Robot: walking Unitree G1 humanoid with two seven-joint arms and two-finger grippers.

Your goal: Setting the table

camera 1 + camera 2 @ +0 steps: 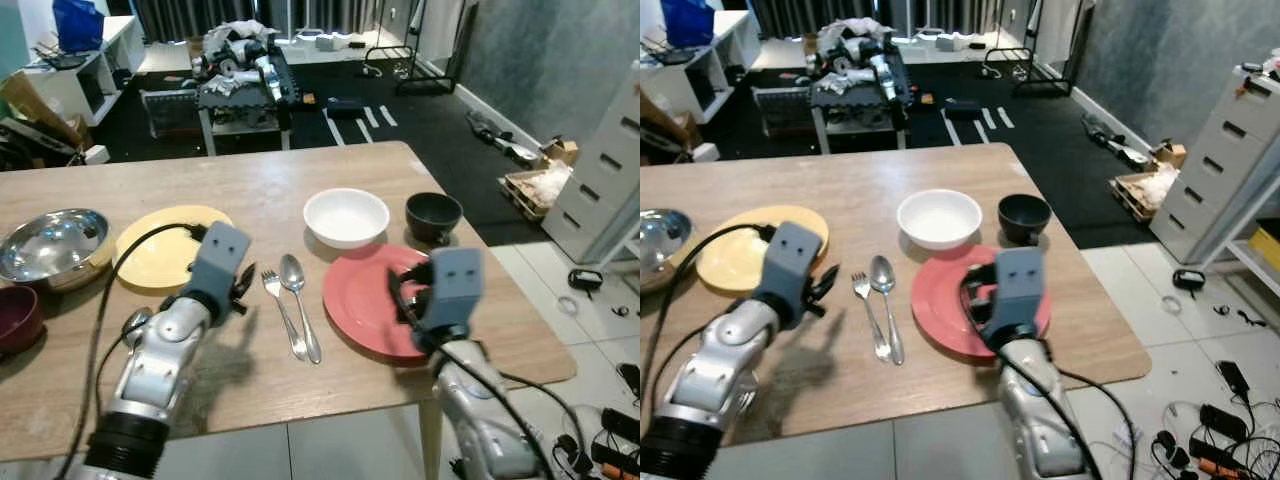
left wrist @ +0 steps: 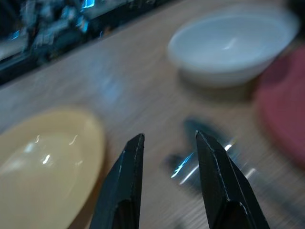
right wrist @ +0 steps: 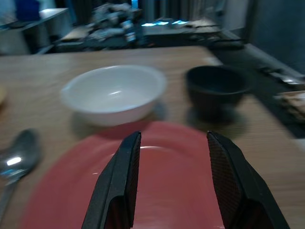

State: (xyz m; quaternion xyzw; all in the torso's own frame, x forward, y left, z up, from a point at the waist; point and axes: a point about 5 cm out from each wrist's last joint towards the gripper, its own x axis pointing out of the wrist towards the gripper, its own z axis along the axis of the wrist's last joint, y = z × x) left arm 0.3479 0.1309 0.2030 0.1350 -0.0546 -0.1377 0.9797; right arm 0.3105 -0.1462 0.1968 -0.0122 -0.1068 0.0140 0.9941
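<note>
The left tool hovers low over the wooden counter with its two black fingers spread a little and pinching nothing. Just ahead of its tips lie the fork and the spoon, side by side and parallel, handles toward the robot; in the left wrist view they are only a blurred glint. To the outer side of this tool sits the yellow plate, and beyond that the steel bowl, with a dark red bowl just on its near side. The right tool hangs over the red plate, its fingers spread wide and empty, their tips above the plate's near half. Straight ahead of this tool, just past the plate's far rim, stands the white bowl, and beside that, toward the counter's right edge, the black bowl. The spoon lies between the two tools, close to the red plate's left rim but apart from it. Behind the counter a cluttered low cart stands on dark floor.
</note>
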